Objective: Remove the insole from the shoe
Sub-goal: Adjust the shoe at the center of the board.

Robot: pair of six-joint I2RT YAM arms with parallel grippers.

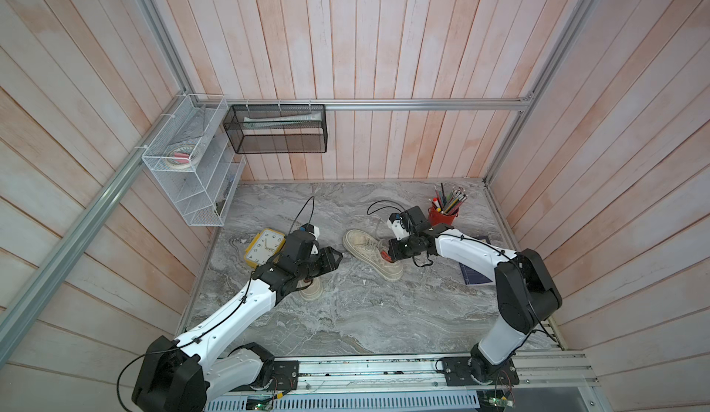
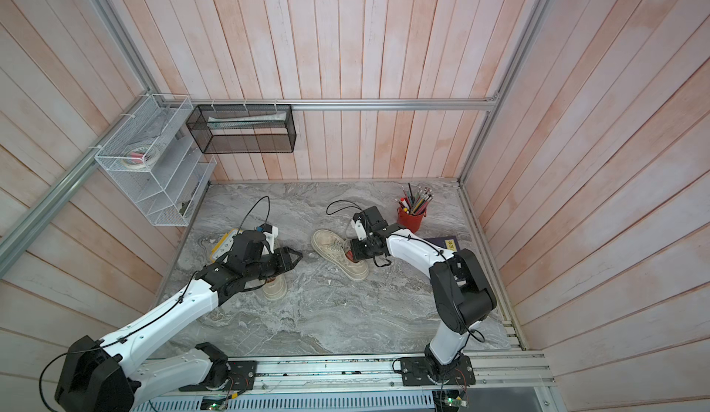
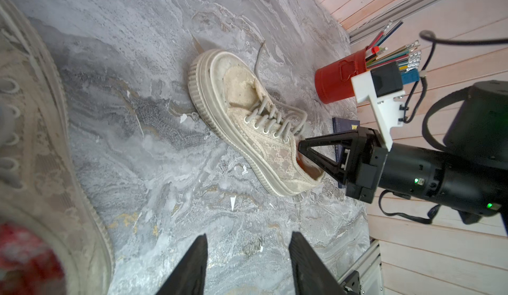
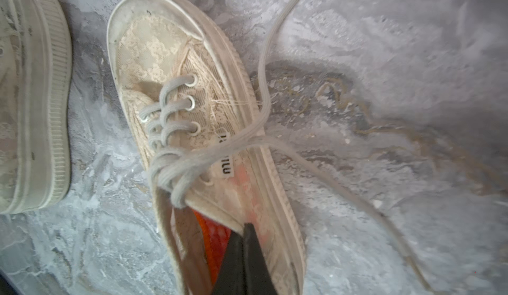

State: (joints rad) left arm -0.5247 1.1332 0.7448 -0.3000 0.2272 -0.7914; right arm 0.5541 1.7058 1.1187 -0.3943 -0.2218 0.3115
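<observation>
One right claw [image 4: 245,226], closed, sits inside the shoe [image 4: 165,59] over its insole [image 4: 213,241].

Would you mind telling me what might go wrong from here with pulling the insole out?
The right gripper is shut at the heel opening of the shoe beside the orange insole; it may have pinched the side wall or nothing, so the pull could fail. The left gripper hangs open, apart from that shoe, so nothing pins it and it may lift along. The loose lace could snag.

Lab test booth: aluminium frame [image 1: 422,104], plank walls [image 1: 384,45].
</observation>
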